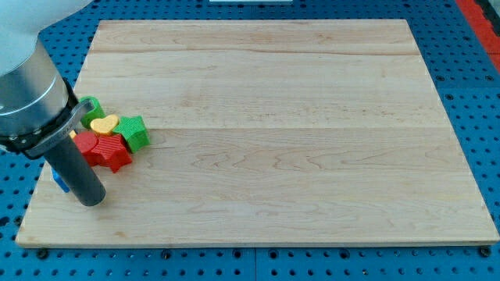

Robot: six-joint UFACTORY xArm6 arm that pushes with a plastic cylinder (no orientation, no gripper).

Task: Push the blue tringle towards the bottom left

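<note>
My tip (pixel 91 200) rests on the wooden board (pixel 273 117) near its bottom left corner. A small sliver of a blue block (pixel 58 183) shows just left of the rod, mostly hidden behind it; its shape cannot be made out. The tip is right beside it, on its right and slightly lower. A cluster of blocks lies just above the tip: a red block (pixel 87 145), a red star-like block (pixel 114 152), a yellow heart (pixel 104 123), a green star (pixel 134 131) and a green block (pixel 91 108) partly behind the arm.
The arm's grey body (pixel 27 94) covers the board's left edge. A blue pegboard (pixel 469 94) surrounds the board. A red strip (pixel 483 16) sits at the view's top right.
</note>
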